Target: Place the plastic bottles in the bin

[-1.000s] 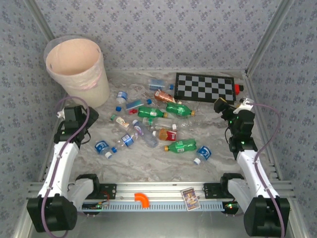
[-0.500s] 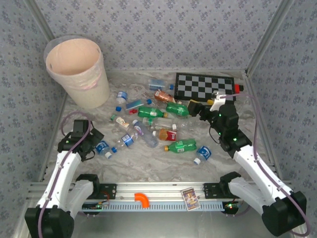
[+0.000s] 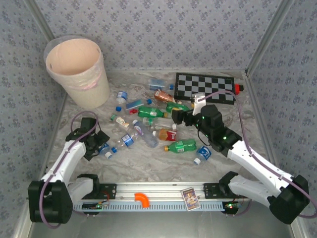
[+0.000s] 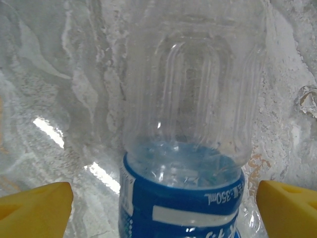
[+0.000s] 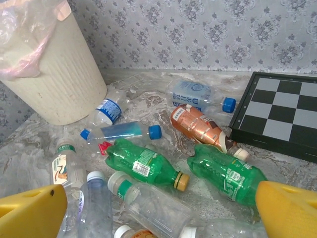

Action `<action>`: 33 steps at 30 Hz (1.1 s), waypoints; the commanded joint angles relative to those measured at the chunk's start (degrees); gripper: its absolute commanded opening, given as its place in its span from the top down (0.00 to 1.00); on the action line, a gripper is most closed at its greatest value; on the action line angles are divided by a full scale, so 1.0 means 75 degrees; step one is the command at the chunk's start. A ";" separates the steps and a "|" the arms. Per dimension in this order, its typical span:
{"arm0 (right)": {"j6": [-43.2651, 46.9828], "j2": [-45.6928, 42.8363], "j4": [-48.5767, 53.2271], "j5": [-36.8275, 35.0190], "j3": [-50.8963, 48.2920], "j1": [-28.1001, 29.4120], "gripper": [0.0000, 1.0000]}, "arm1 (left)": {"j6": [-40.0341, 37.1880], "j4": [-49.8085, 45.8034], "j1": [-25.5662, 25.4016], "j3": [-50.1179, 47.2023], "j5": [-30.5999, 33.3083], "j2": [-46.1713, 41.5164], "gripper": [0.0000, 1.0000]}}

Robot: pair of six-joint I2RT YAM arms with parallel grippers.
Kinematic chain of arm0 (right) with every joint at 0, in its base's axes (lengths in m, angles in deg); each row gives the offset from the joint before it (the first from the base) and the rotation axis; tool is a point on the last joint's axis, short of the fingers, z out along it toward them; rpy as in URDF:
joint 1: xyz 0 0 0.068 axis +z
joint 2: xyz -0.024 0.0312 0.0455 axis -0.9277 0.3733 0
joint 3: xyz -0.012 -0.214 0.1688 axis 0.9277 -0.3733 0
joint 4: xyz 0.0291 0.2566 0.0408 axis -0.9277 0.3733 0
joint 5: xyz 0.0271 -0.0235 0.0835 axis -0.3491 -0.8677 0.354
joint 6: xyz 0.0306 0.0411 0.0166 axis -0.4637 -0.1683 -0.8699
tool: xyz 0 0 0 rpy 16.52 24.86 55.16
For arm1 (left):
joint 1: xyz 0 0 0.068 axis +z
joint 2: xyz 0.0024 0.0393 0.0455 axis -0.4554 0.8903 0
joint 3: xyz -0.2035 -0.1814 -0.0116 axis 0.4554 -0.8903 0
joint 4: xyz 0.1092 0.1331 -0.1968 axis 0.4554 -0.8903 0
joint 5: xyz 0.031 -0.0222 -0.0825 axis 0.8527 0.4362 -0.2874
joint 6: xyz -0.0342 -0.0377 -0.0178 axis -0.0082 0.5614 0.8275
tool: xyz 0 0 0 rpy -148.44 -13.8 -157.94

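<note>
Left tool open astride blue-labelled bottle — right tool open, facing green bottles.

Left fingers: one bottle between them, touching neither, reaching on ahead, on the table.
Right fingers: bottles scattered ahead between them; bin far ahead, left; checkerboard ahead, right, behind the bottles.

Table: grey-white marbled top. Carries: bin, upright, far-left corner; checkerboard, flat, far right; plastic bottles, roughly a dozen, lying scattered mid-table, green, clear blue-labelled, red-labelled; small blue and red bits, possibly loose caps.
</note>
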 commanded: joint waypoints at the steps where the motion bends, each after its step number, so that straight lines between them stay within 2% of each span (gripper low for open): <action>1: 0.0297 0.0138 0.0148 -0.0291 0.0353 0.0250 0.00 | -0.0131 0.0481 -0.0008 -0.0074 -0.0176 0.0305 0.06; 12: 0.0531 0.0469 0.0283 -0.0762 0.0682 0.0989 0.00 | -0.0200 0.1143 0.0233 -0.0355 -0.0499 0.0822 0.28; 14: 0.0568 0.0495 0.0284 -0.0818 0.0709 0.1053 0.01 | -0.0220 0.1110 0.0263 -0.0359 -0.0511 0.0783 0.34; 17: 0.0582 0.0498 0.0286 -0.0891 0.0736 0.1140 0.00 | -0.0271 0.0967 0.0276 -0.0358 -0.0446 0.0524 0.36; 19: 0.0599 0.0509 0.0263 -0.0951 0.0759 0.1195 0.00 | -0.0306 0.0841 0.0296 -0.0347 -0.0389 0.0264 0.43; 27: 0.0599 0.0545 0.0269 -0.1040 0.0861 0.1399 0.00 | -0.0351 0.0041 0.0296 0.0112 -0.0424 -0.0676 0.43; 33: 0.0675 0.0476 0.0309 -0.1061 0.1011 0.1666 0.00 | -0.0419 -0.0526 0.0274 0.1146 -0.0510 -0.1536 0.43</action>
